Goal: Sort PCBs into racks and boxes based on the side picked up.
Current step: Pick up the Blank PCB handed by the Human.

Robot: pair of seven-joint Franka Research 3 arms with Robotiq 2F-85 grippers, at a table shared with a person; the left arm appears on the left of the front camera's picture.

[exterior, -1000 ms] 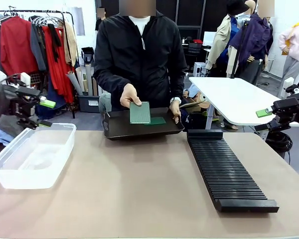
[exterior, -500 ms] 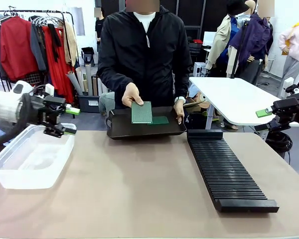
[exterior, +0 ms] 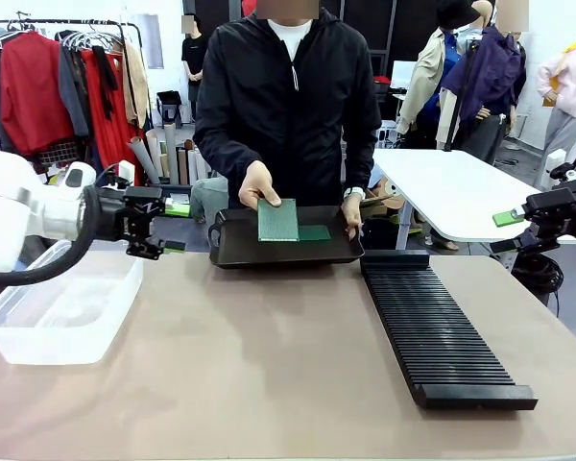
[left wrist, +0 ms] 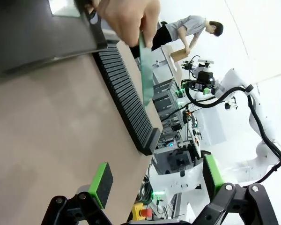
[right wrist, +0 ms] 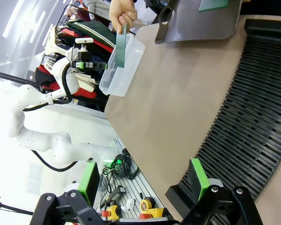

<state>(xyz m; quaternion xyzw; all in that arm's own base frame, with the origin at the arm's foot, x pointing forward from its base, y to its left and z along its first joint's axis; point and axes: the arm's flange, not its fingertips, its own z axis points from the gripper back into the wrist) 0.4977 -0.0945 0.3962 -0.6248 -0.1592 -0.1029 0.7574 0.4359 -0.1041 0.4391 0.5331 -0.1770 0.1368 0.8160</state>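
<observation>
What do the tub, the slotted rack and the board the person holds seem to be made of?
Tub: clear, slightly glossy plastic; the table shows through its walls. Rack: matte black, probably moulded plastic, given its fine even slots. Board: thin, stiff, green, speckled face; likely fibreglass laminate.

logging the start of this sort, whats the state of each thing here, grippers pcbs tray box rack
left gripper: open, empty
right gripper: open, empty
tray: one hand of the person on its rim
held PCB: upright in the person's other hand, above the tray
second PCB: lying flat in the tray
box: looks empty
rack: slots empty
</observation>
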